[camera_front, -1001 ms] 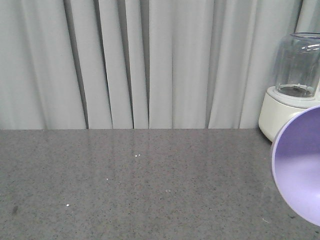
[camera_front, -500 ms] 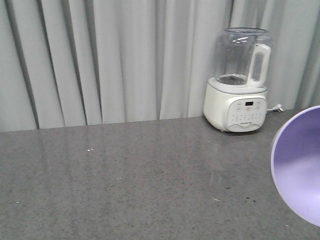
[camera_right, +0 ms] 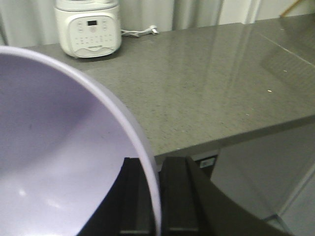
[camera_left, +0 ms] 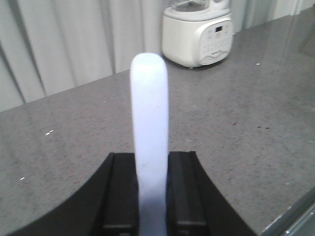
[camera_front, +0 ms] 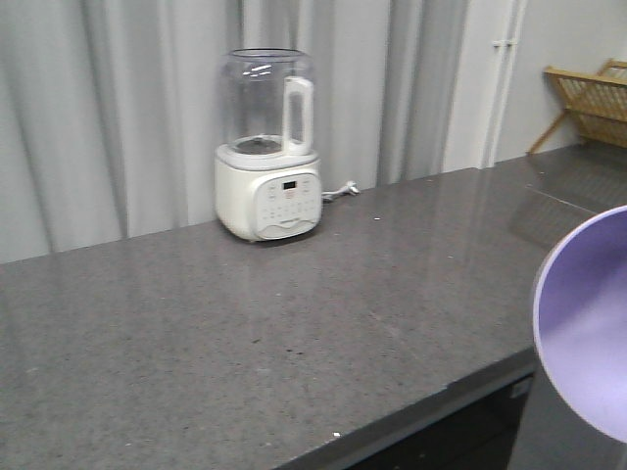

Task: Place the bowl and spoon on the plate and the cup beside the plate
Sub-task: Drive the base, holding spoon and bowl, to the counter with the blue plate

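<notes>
Front view: noted a white blender (camera_front: 266, 162) with a clear jug, standing just left of centre on the grey speckled countertop (camera_front: 196, 333). Display and button panel on its base; lettering too small to read. Logged a power cord (camera_front: 338, 191) just right of it, a grey curtain (camera_front: 98, 117) behind and a wooden rack (camera_front: 588, 98) far right. Found the lavender bowl (camera_front: 588, 323) tilted at the near right edge, its inside facing the camera.

Left wrist view: found the left gripper (camera_left: 150, 172) closed tight on the pale spoon (camera_left: 149, 108), handle pointing away, above the counter.

Right wrist view: found the right gripper (camera_right: 153, 191) pinched on the bowl's rim, one finger inside, one outside. Bowl held in the air.
</notes>
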